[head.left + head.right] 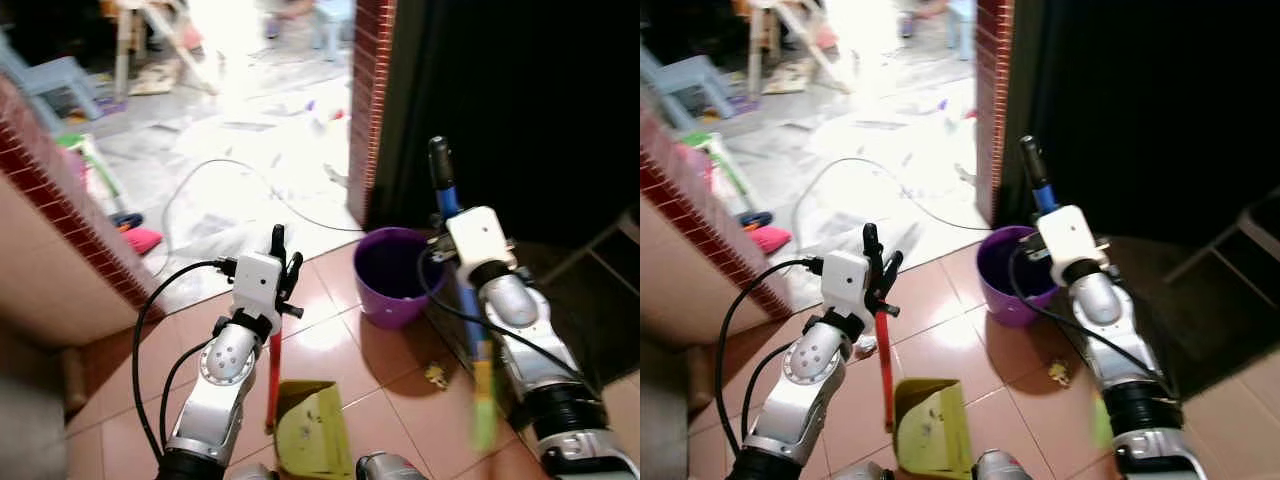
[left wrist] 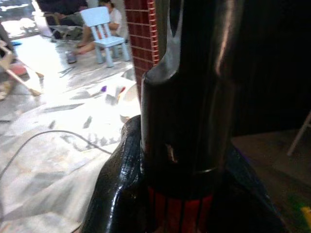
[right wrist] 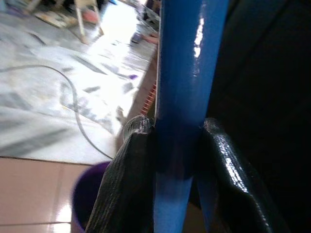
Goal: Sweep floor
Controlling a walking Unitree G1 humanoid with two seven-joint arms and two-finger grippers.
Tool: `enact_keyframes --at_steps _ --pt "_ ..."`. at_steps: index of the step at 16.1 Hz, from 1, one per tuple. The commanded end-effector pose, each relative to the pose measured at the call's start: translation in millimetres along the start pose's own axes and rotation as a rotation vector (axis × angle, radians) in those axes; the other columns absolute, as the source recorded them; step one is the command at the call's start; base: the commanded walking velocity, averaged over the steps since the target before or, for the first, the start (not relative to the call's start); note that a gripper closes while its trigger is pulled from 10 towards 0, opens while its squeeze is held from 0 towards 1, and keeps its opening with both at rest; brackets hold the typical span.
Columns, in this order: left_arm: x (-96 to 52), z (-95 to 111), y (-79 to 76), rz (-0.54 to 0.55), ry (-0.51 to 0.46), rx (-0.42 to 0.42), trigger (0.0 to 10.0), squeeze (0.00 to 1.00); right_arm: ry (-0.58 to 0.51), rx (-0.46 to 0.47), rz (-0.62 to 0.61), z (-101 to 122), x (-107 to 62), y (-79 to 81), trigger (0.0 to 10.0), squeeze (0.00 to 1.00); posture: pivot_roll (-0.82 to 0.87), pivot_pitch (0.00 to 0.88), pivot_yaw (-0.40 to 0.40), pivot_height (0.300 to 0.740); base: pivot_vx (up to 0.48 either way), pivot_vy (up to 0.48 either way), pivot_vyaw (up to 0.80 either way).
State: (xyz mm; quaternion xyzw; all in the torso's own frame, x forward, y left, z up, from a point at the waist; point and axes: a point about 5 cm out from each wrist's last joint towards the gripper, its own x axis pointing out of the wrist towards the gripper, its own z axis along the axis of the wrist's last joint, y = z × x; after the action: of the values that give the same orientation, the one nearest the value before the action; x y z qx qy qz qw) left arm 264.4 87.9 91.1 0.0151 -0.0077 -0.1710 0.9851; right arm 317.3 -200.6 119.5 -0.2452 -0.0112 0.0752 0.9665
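While no writing could be read on it, the blue broom handle (image 3: 187, 87) stood upright beside the purple bucket (image 1: 388, 275), clamped between the right gripper (image 3: 177, 145)'s fingers. The left gripper (image 1: 284, 262) had closed on the red handle (image 1: 272, 385) of the yellow-green dustpan (image 1: 310, 430), resting on the tiled floor (image 1: 330, 345).

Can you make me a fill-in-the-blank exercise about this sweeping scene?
1. The right tool is shut on a broom handle coloured ____.
2. The left tool grips the dustpan's ____ handle.
3. The bucket beside the brick pillar is ____.
4. The dustpan on the tiles is ____-green.

Missing words: blue; red; purple; yellow
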Motion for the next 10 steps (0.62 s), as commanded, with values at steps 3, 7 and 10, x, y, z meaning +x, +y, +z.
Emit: enact_keyframes --at_steps 3,7,10 --pt "3.2 6.7 5.5 0.02 -0.034 0.005 10.0 0.0 -0.07 -0.038 -0.003 15.0 5.4 -0.3 10.0 0.0 -0.13 0.0 0.084 0.74 0.0 0.0 -0.8" --pt "3.6 7.1 6.3 0.023 -0.04 0.006 10.0 0.0 -0.089 -0.06 0.021 15.2 3.5 4.3 10.0 0.0 -0.13 0.0 0.083 0.74 0.0 0.0 0.0" --pt "2.7 6.8 5.4 0.013 -0.041 0.01 10.0 0.0 -0.092 -0.057 0.017 15.5 3.3 5.4 10.0 0.0 -0.13 0.0 0.087 0.74 0.086 0.0 0.0"
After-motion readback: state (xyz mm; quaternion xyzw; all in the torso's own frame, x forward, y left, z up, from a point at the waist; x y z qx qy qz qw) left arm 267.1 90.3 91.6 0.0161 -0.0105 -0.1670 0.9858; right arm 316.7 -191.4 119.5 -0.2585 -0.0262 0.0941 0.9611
